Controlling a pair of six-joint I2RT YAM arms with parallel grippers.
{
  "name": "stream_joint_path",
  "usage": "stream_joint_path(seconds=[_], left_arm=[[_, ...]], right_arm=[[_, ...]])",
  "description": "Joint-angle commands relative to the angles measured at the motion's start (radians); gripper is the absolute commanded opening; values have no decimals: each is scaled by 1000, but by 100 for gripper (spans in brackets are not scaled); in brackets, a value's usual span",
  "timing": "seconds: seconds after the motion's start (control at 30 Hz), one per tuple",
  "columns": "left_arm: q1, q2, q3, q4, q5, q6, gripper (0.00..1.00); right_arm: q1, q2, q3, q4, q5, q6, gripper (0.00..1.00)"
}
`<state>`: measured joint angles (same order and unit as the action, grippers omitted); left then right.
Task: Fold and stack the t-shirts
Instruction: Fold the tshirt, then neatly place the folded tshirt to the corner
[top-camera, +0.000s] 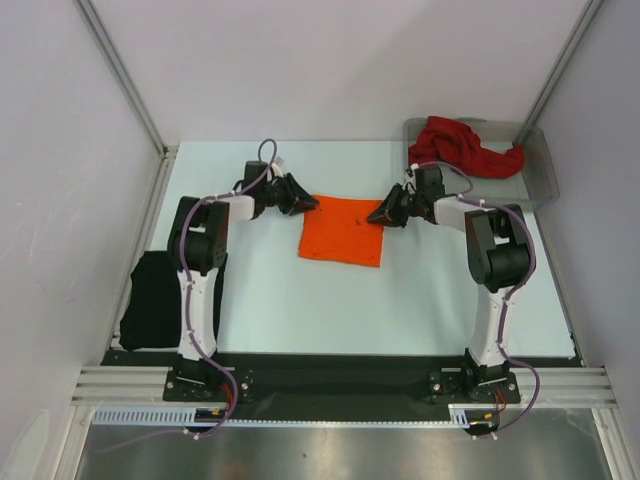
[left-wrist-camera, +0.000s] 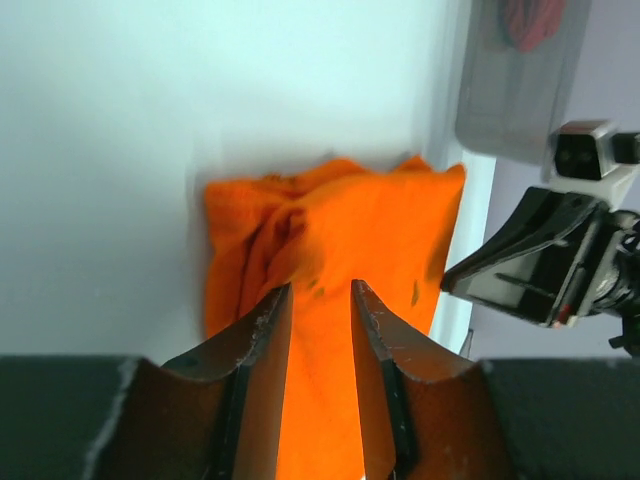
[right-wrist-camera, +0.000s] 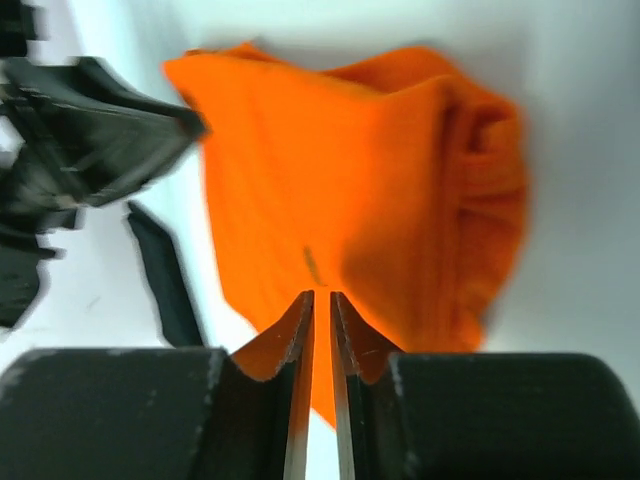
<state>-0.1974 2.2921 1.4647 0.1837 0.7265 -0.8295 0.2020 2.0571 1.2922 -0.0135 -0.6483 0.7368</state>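
Observation:
The bright orange t-shirt (top-camera: 341, 231) lies folded into a rough square flat on the table's middle. My left gripper (top-camera: 305, 203) is at its far left corner. In the left wrist view it (left-wrist-camera: 320, 288) is open, jaws apart just above the orange cloth (left-wrist-camera: 340, 230). My right gripper (top-camera: 378, 215) is at the shirt's far right edge. In the right wrist view it (right-wrist-camera: 322, 293) is shut to a thin slit over the cloth (right-wrist-camera: 350, 180), with nothing held. The dark red t-shirt (top-camera: 463, 148) lies bunched in the tray. The black t-shirt (top-camera: 150, 300) lies folded at the left.
The clear grey plastic tray (top-camera: 545, 170) stands at the far right corner and also shows in the left wrist view (left-wrist-camera: 500, 100). Metal frame posts and white walls close in the table on the left, right and back.

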Motion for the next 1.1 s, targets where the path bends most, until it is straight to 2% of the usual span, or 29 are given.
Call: stream_joint_path(seconds=[0.0, 0.17, 0.23, 0.4, 0.5, 0.63, 0.67, 0.73, 0.83, 0.9, 1.0, 1.03, 1.07], left_arm=[[15, -5, 86, -21, -13, 47, 36], [16, -162, 82, -168, -41, 171, 38], [16, -232, 63, -265, -67, 236, 38], [16, -492, -52, -432, -191, 309, 40], [19, -603, -162, -478, -242, 316, 41], [26, -793, -323, -501, -277, 273, 44], [29, -819, -386, -504, -277, 262, 61], [42, -882, -444, -512, -286, 239, 76], [65, -1003, -536, -541, -318, 236, 80], [78, -1091, -590, -575, -349, 225, 83], [121, -1202, -664, -590, -345, 170, 88], [143, -1227, -684, -587, -334, 130, 90], [151, -1255, -716, -583, -334, 113, 95]], right_arm=[[-26, -17, 28, -185, 99, -109, 18], [-26, -113, 81, -383, 197, -302, 25], [-24, -169, 105, -471, 234, -387, 33], [-13, -297, 87, -531, 331, -430, 48], [40, -330, 99, -565, 375, -448, 55], [186, -342, 137, -575, 481, -513, 68], [259, -344, 147, -579, 505, -536, 72], [327, -348, 170, -580, 574, -606, 75], [477, -365, 151, -534, 678, -733, 78], [598, -385, 105, -432, 755, -883, 79], [719, -384, 4, -286, 857, -1034, 80], [743, -376, -31, -267, 880, -1139, 82], [772, -367, -43, -231, 900, -1184, 82]])
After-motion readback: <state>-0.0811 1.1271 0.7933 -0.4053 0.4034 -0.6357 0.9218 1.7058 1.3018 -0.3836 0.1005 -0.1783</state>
